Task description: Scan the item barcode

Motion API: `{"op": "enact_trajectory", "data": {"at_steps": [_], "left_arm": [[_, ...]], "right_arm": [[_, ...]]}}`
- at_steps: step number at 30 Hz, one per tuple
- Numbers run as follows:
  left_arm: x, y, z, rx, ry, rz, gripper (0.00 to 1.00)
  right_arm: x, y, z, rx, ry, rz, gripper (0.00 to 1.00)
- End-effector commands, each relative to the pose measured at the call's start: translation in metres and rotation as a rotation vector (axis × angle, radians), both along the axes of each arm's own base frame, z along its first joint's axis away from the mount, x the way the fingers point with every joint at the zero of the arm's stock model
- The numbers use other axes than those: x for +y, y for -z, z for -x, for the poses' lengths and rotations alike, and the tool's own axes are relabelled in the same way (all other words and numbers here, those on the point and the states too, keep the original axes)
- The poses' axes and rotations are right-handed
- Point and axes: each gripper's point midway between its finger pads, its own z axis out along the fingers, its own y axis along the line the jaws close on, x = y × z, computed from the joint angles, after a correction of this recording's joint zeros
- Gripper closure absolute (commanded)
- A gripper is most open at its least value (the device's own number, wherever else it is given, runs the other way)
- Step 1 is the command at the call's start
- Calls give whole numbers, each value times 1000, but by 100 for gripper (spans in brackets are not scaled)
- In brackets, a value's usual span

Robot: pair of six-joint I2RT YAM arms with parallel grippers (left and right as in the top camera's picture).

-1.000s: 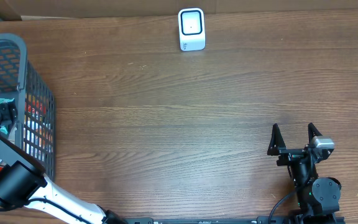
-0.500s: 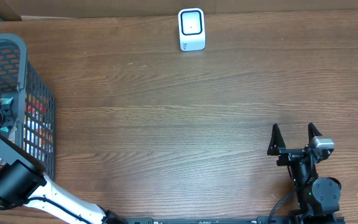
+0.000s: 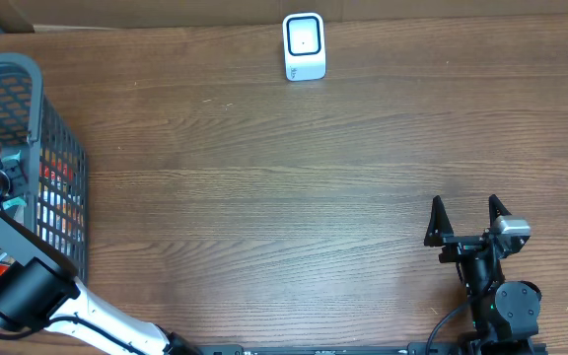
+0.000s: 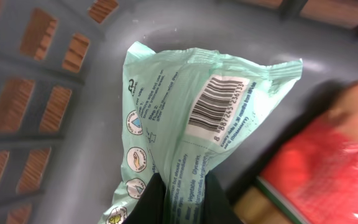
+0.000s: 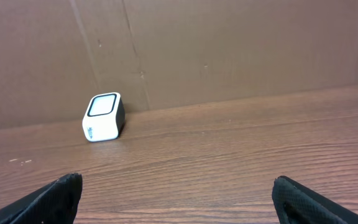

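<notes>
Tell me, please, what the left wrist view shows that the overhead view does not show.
Only the left wrist view: the left gripper shut on a pale green packet, whose barcode faces the camera. Only the overhead view: the white scanner at the far edge of the wooden table, and the right gripper, open and holding nothing, near the front edge. Both views: the grey basket and a red package inside it.

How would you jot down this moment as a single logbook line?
left tool: shut on green packet, inside basket | barcode: visible | right tool: open, empty | scanner: far table edge
</notes>
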Motion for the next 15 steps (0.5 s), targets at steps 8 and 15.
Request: {"op": "enact_trajectory", "data": {"at_steps": [8, 15], "left_arm": [[-27, -103, -5, -255, -94, 31, 96], [-36, -135, 4, -297, -112, 15, 96]], "right_arm": [[0, 2, 0, -4, 1, 4, 0], [0, 2, 0, -4, 1, 4, 0]]}}
